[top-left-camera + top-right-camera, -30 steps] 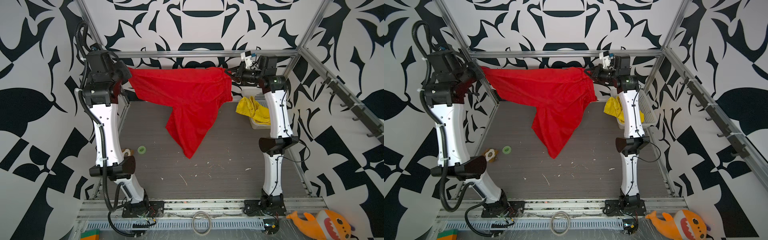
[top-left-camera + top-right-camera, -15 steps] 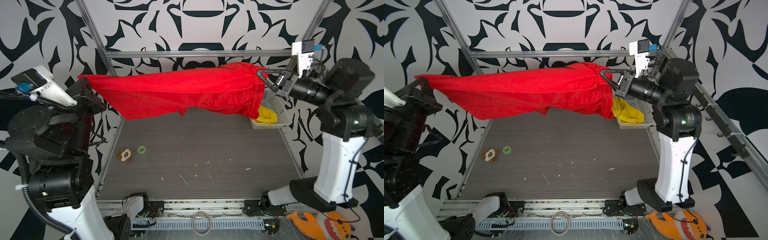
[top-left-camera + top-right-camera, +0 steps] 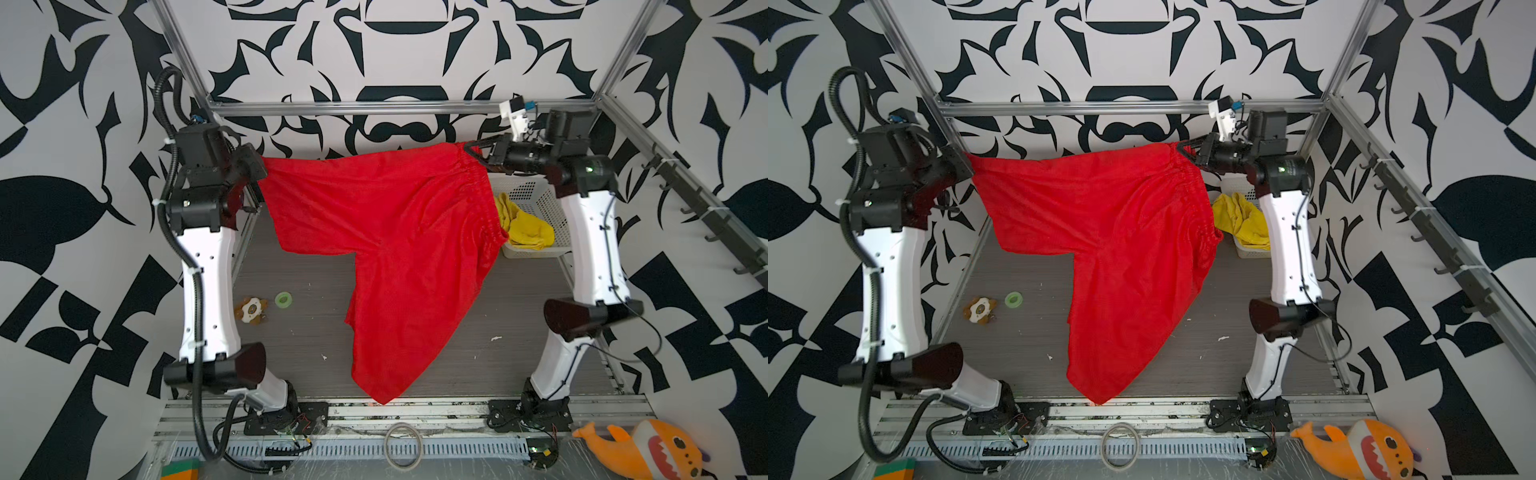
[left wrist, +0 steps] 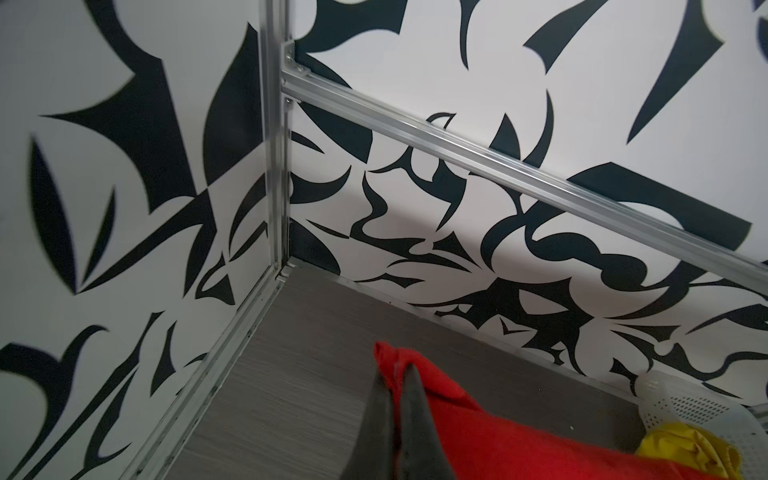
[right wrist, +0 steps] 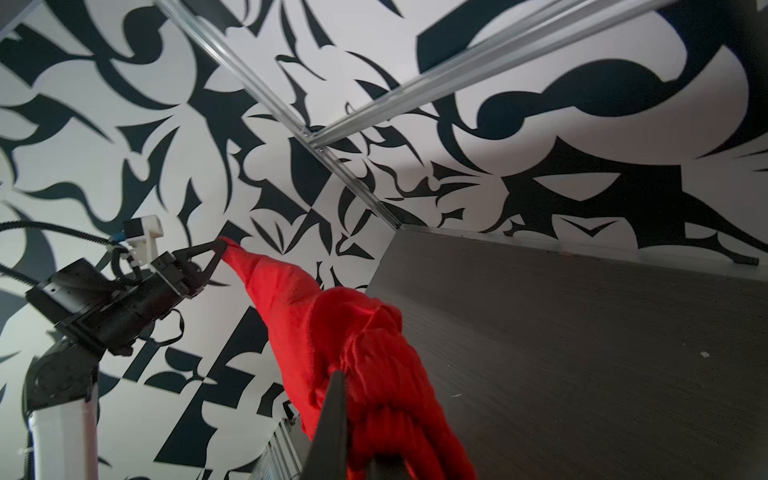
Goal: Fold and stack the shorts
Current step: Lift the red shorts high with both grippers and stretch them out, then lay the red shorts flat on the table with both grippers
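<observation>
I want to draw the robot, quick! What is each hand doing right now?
The left hand is closed, holding one end of the red shorts.
The right hand is closed, holding their gathered waistband.

Black-and-white patterned walls point(image 3: 395, 50) enclose a grey wood-grain tabletop point(image 3: 299, 332) — an aluminium frame rail point(image 3: 374, 107) runs along the far edge.

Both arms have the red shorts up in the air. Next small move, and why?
Probably lower the left gripper and right gripper together, laying the red shorts flat on the table. Each gripper is shut on one end of the cloth, which hangs in the air between them with one leg dangling loose, so folding can't start yet.
</observation>
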`<state>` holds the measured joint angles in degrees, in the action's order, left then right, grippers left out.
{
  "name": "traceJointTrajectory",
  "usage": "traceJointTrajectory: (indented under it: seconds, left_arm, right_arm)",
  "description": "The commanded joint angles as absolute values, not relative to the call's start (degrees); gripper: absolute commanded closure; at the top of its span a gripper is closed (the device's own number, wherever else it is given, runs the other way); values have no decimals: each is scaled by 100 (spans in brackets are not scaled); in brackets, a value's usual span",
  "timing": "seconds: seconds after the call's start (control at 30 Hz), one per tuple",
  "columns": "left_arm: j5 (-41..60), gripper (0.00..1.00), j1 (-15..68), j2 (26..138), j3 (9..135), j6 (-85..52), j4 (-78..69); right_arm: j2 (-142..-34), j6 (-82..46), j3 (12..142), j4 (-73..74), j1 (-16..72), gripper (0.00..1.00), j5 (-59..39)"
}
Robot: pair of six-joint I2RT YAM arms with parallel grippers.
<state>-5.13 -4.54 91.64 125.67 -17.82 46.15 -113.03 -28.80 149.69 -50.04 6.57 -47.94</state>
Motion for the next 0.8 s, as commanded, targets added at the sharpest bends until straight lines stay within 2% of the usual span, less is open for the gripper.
traceJointTrajectory:
  seconds: [0.0, 0.1, 0.23, 0.4, 0.5, 0.67, 0.77]
  left_arm:
    - [-395, 100, -492, 9291, 13554, -1836, 4535]
    - [-386, 100, -485, 9297, 14002, -1854, 4368]
    - [-396, 100, -489, 8505, 13112, -1837, 3772]
    - [-290, 100, -491, 7043, 10346, -2005, 3243]
    - [-202, 100, -488, 6512, 8561, -2325, 3247]
    - [71, 100, -490, 6190, 6142, -3045, 3187]
    - [13, 100, -492, 6024, 5301, -3427, 3249]
  right_arm:
    - [-11576, -3094, 16334, -4695, 607, 100, -4936]
    - [-11704, -3454, 16538, -3961, 603, 100, -5291]
    - [-10934, -3289, 15198, -3293, 582, 100, -5374]
    - [-9683, -2936, 11985, -2821, 541, 100, -5193]
    - [-9287, -2931, 10188, -2670, 503, 100, -5156]
    - [-8993, -2697, 7868, -2602, 492, 100, -4850]
    - [-8860, -2545, 7044, -2871, 492, 100, -4535]
